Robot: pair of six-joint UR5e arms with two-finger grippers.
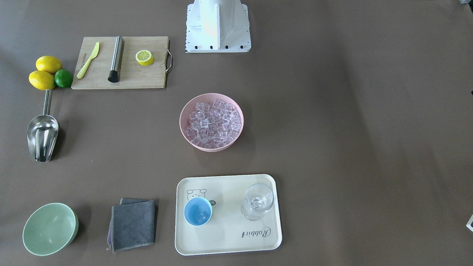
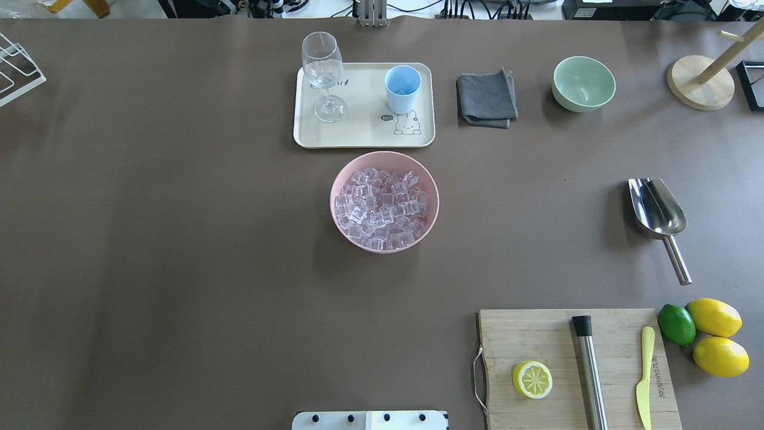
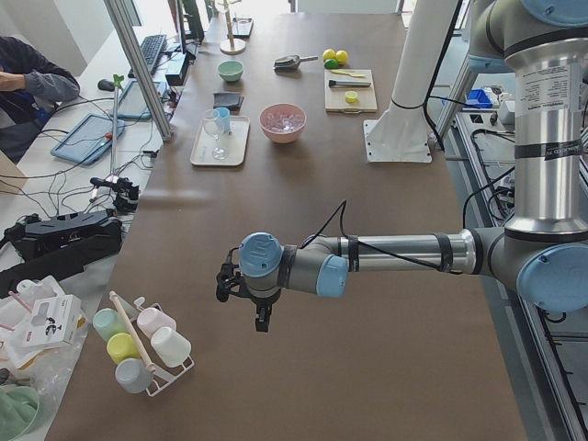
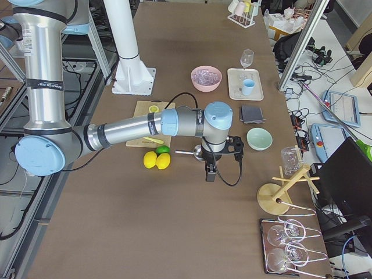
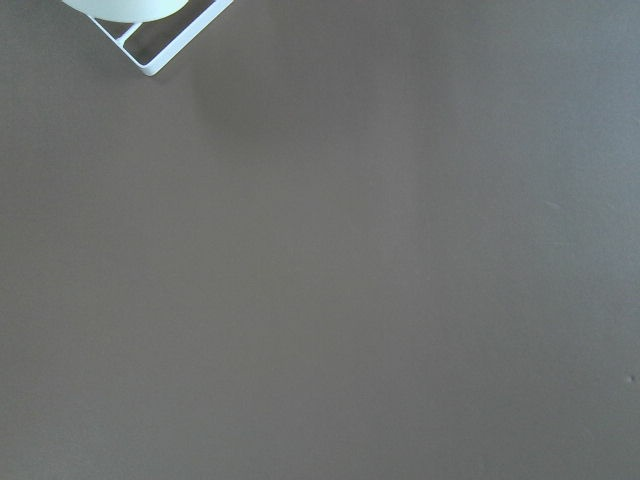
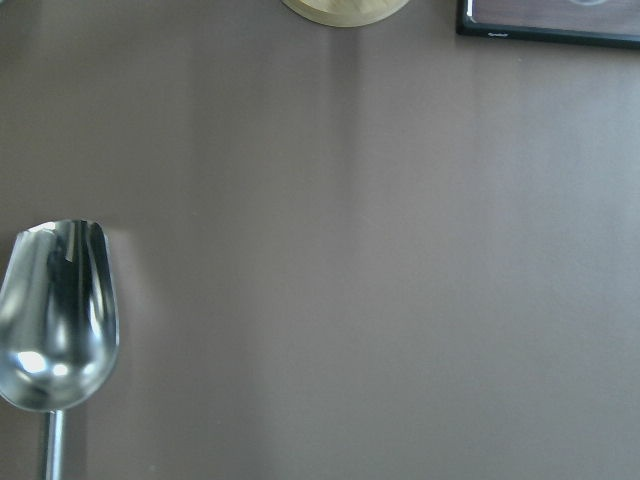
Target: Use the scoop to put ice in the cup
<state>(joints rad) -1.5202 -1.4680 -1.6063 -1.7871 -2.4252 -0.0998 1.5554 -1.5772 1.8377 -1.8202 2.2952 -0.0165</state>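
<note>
Only in side views, above wide surface (image 3: 367, 377), left gripper (image 3: 262, 320) and right gripper (image 4: 210, 173), apart or together impossible to tell, tray (image 2: 364, 134) beside pink bowl (image 2: 384, 154), scoop (image 2: 655, 208) lying near lemons (image 2: 714, 317), cup (image 2: 402, 89) upright on tray, ice (image 2: 382, 206) heaped in bowl.

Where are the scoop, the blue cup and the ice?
scoop (image 2: 656, 206), overhead view, on its shiny open trough.
blue cup (image 2: 402, 101), overhead view, on its outer wall.
ice (image 2: 382, 203), overhead view, on the middle of the pile in the pink bowl (image 2: 333, 203).
</note>
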